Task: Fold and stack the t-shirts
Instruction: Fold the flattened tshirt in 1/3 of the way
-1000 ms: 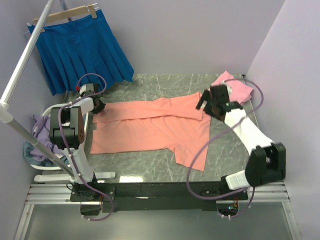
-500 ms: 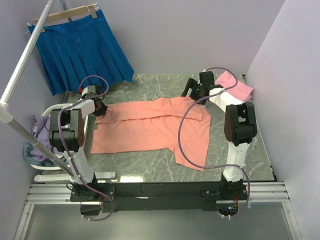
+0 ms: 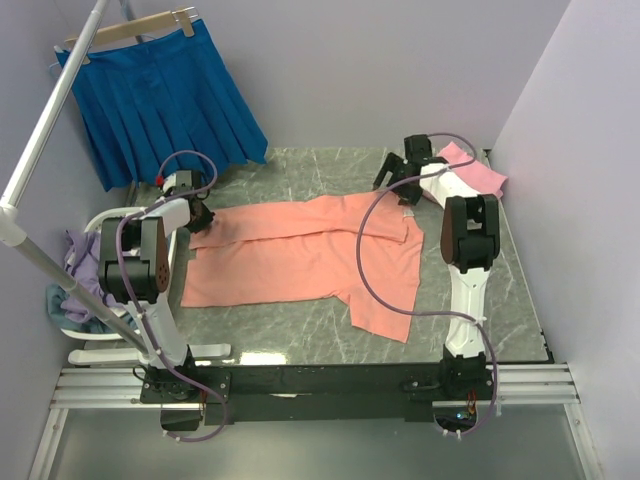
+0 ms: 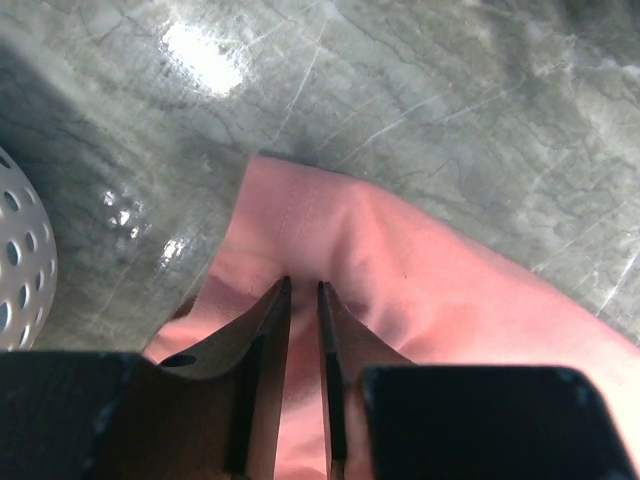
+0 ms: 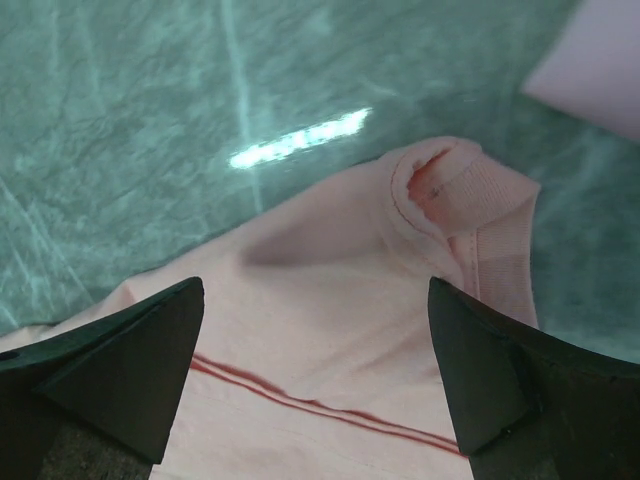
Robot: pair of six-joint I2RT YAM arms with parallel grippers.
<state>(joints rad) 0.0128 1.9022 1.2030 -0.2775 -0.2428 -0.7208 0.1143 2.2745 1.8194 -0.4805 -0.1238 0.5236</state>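
Note:
The salmon-orange t-shirt lies spread across the middle of the marble table, its far edge folded over. My left gripper is at the shirt's far left corner. In the left wrist view its fingers are shut on a raised fold of the salmon fabric. My right gripper is at the shirt's far right edge. In the right wrist view it is wide open just above the fabric, with the ribbed collar just ahead. The lighter pink t-shirt lies folded at the far right corner.
A bright blue pleated skirt hangs on a hanger at the back left. A slanted metal pole crosses in front of it. A white perforated basket with lilac clothes stands off the table's left edge, and shows in the left wrist view.
My right arm has stretched out from the right side of the shirt to its far edge by the collar, gripper open. My left gripper has stayed at the far left corner.

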